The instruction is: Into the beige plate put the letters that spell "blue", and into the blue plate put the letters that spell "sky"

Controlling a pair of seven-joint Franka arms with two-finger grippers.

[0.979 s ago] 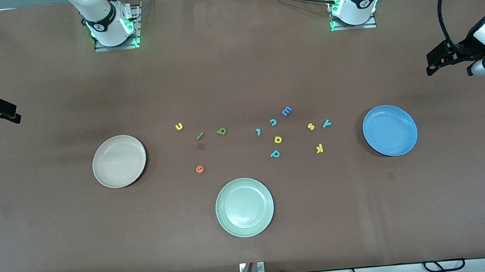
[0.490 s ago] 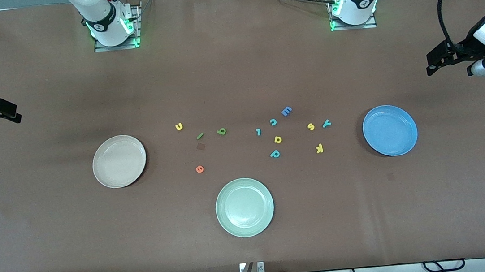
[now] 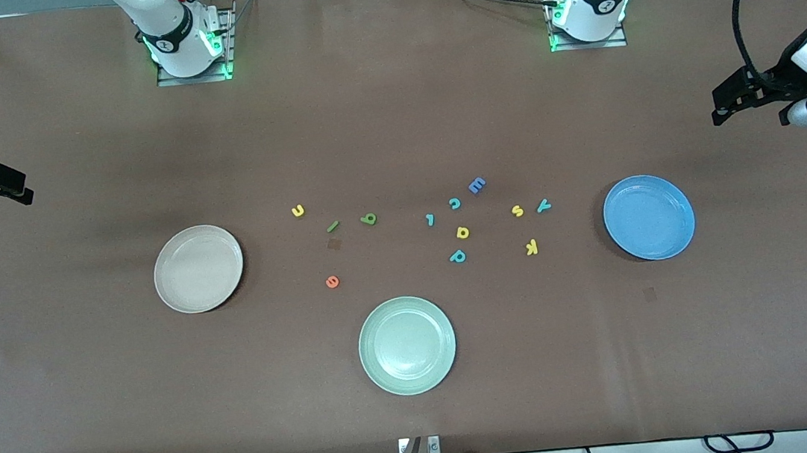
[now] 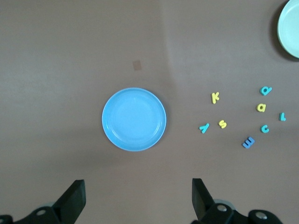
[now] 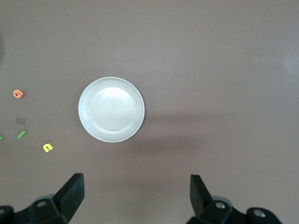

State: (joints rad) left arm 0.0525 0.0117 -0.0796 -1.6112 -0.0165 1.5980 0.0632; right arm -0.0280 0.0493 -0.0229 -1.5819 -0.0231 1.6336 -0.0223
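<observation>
The beige plate (image 3: 198,268) and blue plate (image 3: 648,216) stand empty on the table. Between them lie yellow u (image 3: 298,210), dark green l (image 3: 332,226), green b (image 3: 369,219) and orange e (image 3: 332,281), toward the beige plate. Yellow s (image 3: 517,210), teal y (image 3: 543,205) and yellow k (image 3: 531,246) lie toward the blue plate (image 4: 134,119). My left gripper (image 3: 718,113) (image 4: 138,196) hangs open and empty over the left arm's end of the table. My right gripper (image 3: 27,194) (image 5: 137,193) hangs open and empty over the right arm's end, looking down on the beige plate (image 5: 111,109).
A pale green plate (image 3: 407,345) stands nearer the front camera than the letters. Blue E (image 3: 476,185), teal c (image 3: 454,203), a teal hooked piece (image 3: 430,218), yellow a (image 3: 462,232) and teal p (image 3: 458,256) lie between the two letter groups.
Both grippers have shifted only very slightly. Nothing on the table has moved.
</observation>
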